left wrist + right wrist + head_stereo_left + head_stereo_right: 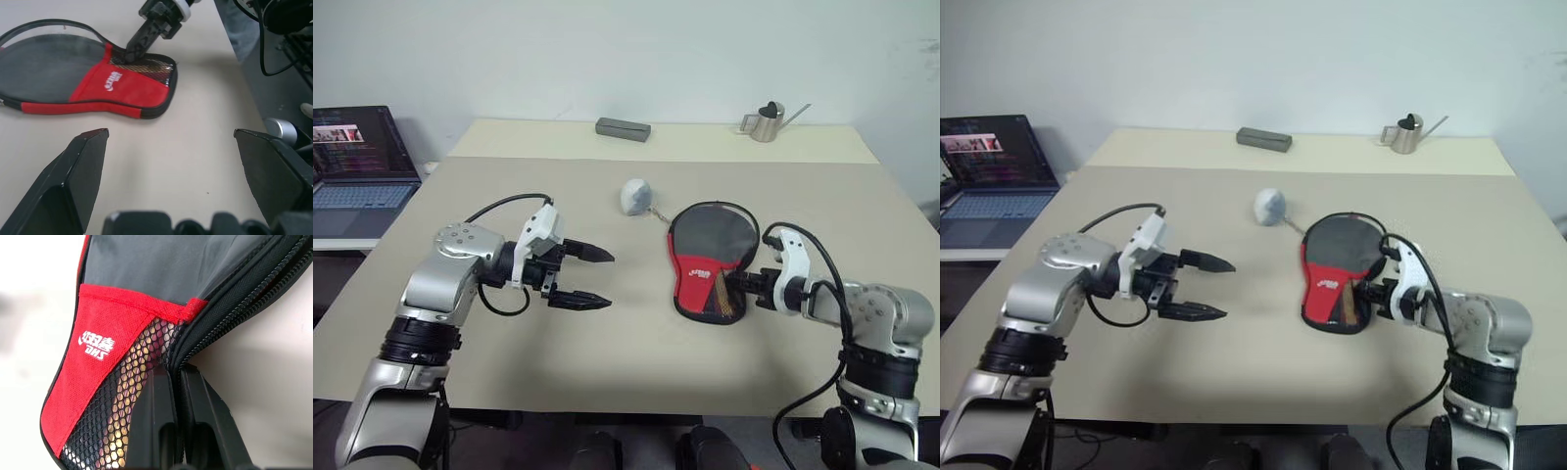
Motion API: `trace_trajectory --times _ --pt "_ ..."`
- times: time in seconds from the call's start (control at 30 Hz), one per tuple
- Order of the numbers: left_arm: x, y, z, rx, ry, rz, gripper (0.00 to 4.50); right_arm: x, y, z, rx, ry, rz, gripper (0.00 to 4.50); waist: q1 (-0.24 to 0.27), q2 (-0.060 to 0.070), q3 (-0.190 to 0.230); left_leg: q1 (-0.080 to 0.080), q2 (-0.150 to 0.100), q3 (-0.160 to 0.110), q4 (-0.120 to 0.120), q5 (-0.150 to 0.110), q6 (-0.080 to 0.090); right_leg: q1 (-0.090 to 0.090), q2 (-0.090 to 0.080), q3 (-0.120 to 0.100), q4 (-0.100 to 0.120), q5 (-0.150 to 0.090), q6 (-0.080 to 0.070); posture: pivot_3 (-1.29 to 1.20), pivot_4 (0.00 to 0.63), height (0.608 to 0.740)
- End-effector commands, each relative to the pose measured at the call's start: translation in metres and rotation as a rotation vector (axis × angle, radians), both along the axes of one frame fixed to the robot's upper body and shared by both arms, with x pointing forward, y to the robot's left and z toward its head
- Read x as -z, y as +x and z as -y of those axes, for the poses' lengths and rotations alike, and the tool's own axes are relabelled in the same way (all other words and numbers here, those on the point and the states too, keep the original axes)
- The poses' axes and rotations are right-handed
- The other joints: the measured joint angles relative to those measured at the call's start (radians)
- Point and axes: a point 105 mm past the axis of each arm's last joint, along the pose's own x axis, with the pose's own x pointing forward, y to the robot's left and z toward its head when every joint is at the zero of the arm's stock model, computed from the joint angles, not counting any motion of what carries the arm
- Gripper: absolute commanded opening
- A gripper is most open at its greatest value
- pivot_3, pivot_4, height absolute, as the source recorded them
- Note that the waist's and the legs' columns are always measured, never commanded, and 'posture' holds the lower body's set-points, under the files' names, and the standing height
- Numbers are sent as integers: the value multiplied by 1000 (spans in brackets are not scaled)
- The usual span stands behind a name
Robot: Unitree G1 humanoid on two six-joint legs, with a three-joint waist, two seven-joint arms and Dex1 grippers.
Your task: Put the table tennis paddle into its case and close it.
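Note:
The case (700, 269) lies flat on the beige table, right of centre, with its red logo panel and mesh pocket facing up. The table tennis paddle is inside it; its wooden handle (117, 431) shows through the mesh. A grey fluffy charm (634, 195) on a chain rests just beyond the case's round end. My right gripper (736, 284) is at the case's handle end, shut on the zipper rim (195, 340) beside the mesh. My left gripper (607, 279) hovers over bare table to the left of the case, pointing toward it, its fingers wide open and holding nothing.
A small grey rectangular box (623, 128) and a metal watering can (766, 121) stand near the table's far edge. An open laptop (357, 166) sits on a lower surface off the table's left side. The case lies between my two grippers.

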Motion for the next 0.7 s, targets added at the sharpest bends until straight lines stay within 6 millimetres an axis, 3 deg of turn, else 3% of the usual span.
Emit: trace_trajectory --times 0.03,0.37,0.7 --pt "-5 -13 4 98 9 9 4500 3 -17 -9 -52 8 2 49 0 0 0 0 0 0 0 0 0 0 0 0 0 0 0 0 150 740" --pt "14 -29 2 212 114 -30 4500 15 -47 -17 -146 1 -23 49 -1 0 0 1 0 -1 0 0 0 1 0 0 0 0 0 0 150 740" --pt "18 -38 9 292 117 -53 4500 25 -83 -13 -234 -20 -89 49 0 0 0 1 0 -2 0 0 0 2 1 0 -1 -1 -1 0 150 740"
